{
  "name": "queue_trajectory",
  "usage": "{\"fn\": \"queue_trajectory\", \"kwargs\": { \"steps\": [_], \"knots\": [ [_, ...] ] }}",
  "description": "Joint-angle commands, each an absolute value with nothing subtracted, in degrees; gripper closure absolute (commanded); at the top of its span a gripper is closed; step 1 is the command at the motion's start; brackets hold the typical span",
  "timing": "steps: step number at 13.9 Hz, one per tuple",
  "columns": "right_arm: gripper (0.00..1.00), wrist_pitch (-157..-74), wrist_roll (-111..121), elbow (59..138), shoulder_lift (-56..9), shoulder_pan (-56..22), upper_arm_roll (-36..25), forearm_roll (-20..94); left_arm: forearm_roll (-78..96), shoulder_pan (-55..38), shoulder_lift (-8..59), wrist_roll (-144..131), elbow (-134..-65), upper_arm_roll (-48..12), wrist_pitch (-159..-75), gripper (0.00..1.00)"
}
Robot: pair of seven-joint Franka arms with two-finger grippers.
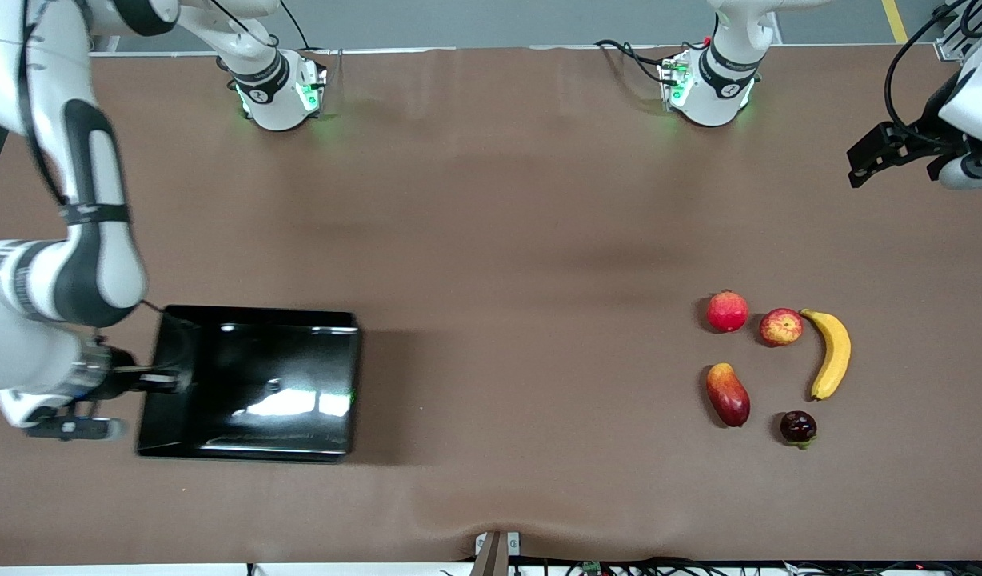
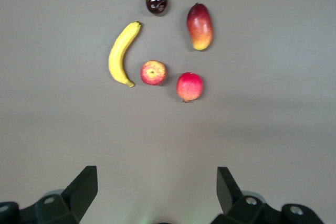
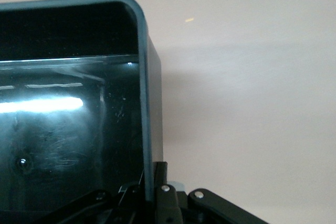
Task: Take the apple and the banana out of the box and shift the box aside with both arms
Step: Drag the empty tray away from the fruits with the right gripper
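The right gripper (image 1: 173,382) was clamped on the black tray's (image 1: 251,384) wall. The left gripper (image 2: 157,192), fingers apart, hung above the table (image 1: 491,240). The banana (image 1: 832,354), beside the apple (image 1: 780,326), lay with its long axis toward the front camera.

You have even, fairly bright overhead light across the brown cloth-covered counter (image 1: 491,240), with soft broad shadow bands falling over its middle. White streaks of glare sit on the floor of the shallow glossy black plastic tray (image 1: 251,384), and the right wrist view shows the same streak (image 3: 42,104) blown out. The tray casts a soft shadow toward the fruits. Green base lights tint the counter. Your left wrist view looks slightly soft.
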State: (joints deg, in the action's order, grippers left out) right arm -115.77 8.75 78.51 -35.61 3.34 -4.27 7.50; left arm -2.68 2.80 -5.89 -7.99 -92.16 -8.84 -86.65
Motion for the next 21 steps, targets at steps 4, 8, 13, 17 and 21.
{"fn": "queue_trajectory", "kwargs": {
  "steps": [4,8,13,17,21],
  "knots": [
    [1.00,-126.29,22.32,88.05,-35.16,12.64,-2.55,7.91,-1.32,2.90,-5.89,-7.29,-92.11,-8.53,-85.87,0.00],
    [1.00,-132.70,22.41,93.94,-35.24,16.25,-2.46,8.70,-1.84,2.90,-6.15,-7.29,-92.20,-8.53,-84.55,0.00],
    [1.00,-133.59,22.59,94.22,-36.56,18.10,-2.46,12.74,-1.85,2.81,-6.50,-7.29,-92.20,-8.61,-84.20,0.00],
    [0.00,-133.24,22.59,94.04,-36.91,17.93,-2.46,12.66,-1.93,2.81,-6.50,-7.29,-92.20,-8.53,-83.67,0.00],
    [0.00,-132.54,22.06,92.12,-33.85,16.01,-2.72,10.91,-1.93,2.81,-6.33,-7.82,-92.11,-8.61,-83.67,0.00]
  ]
}}
